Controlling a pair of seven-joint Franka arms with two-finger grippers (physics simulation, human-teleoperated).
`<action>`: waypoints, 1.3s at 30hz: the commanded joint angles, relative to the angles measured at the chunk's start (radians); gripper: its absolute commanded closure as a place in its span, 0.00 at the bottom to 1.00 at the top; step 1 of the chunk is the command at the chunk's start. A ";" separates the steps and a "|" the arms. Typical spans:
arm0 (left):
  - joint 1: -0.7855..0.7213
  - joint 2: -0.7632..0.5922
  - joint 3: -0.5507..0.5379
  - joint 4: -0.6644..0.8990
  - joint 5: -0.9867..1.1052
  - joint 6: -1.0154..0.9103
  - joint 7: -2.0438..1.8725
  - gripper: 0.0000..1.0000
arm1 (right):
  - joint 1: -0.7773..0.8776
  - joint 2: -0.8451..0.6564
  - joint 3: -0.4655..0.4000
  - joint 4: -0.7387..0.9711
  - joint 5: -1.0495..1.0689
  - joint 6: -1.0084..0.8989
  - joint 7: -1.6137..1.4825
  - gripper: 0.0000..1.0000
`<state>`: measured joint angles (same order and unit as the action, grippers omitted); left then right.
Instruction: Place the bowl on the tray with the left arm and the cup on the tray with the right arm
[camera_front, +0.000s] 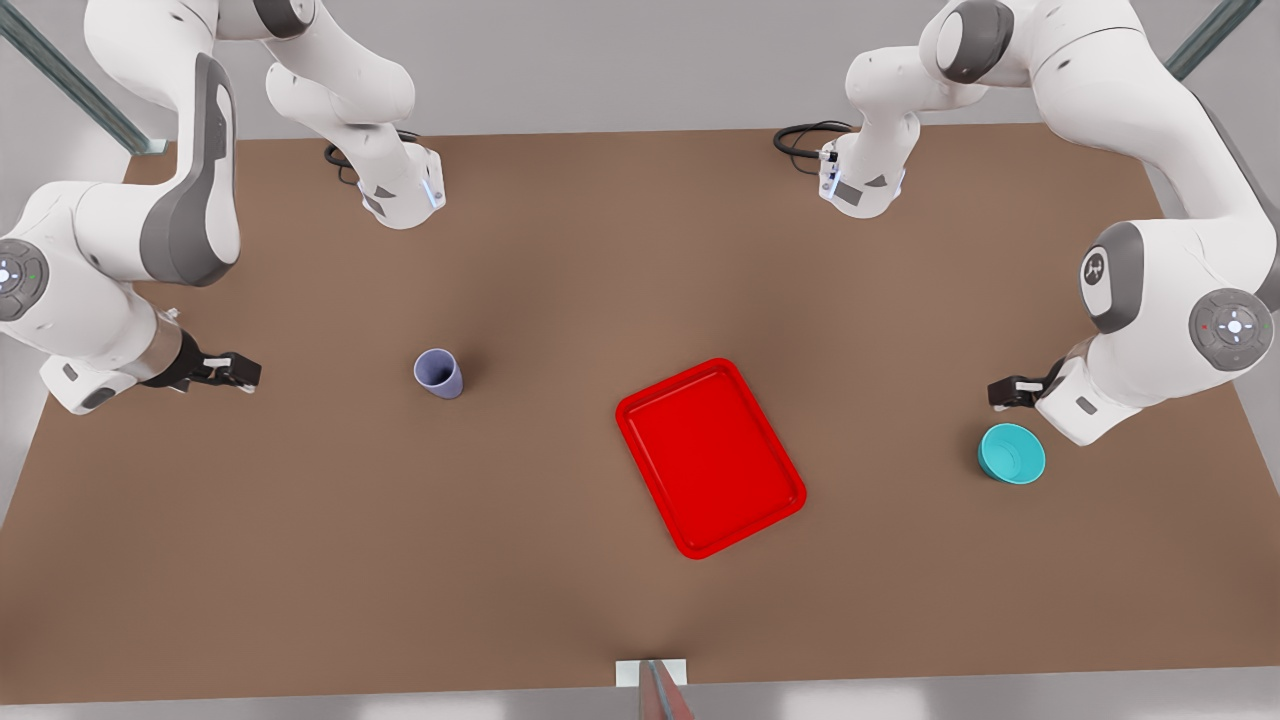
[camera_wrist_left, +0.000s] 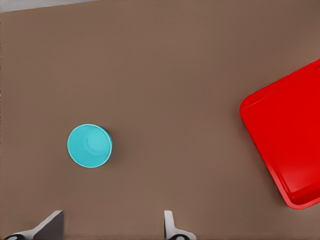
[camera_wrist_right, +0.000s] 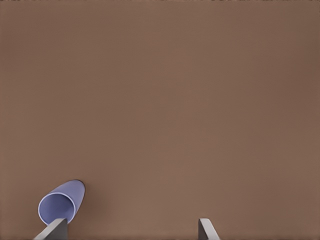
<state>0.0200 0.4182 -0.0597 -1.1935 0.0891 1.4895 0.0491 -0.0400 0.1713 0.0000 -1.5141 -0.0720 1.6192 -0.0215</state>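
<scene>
Two white arms reach in over the brown counter (camera_front: 560, 300). Near its middle lies the red tray (camera_front: 711, 457), bare inside. On the front view's right, the teal bowl (camera_front: 1011, 453) stands upright just beside the left gripper (camera_front: 1003, 392), whose fingers (camera_wrist_left: 170, 225) are spread apart. On the front view's left, the lavender cup (camera_front: 439, 373) stands well apart from the right gripper (camera_front: 238, 373), its fingers (camera_wrist_right: 206, 230) also parted.

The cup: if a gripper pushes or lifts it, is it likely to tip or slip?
The cup stands upright on the table, taller than wide and tapering to a narrow base, so a push near the rim may well tip it. Its smooth, handleless wall could slip between fingers.
</scene>
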 joint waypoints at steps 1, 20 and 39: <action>0.000 0.001 0.000 0.000 0.004 0.000 0.000 0.00 | 0.000 0.000 0.000 0.000 0.000 0.001 0.000 0.00; 0.370 0.444 0.067 -0.129 -0.338 0.403 0.511 0.00 | 0.002 0.008 0.002 -0.005 0.006 0.007 -0.014 0.00; 0.379 0.496 0.067 -0.129 -0.359 0.397 0.499 0.79 | 0.002 0.005 0.002 -0.055 0.008 0.008 -0.011 0.00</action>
<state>0.3989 0.9143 0.0076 -1.3221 -0.2624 1.8851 0.5464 -0.0397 0.1766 0.0015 -1.5741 -0.0644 1.6298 -0.0324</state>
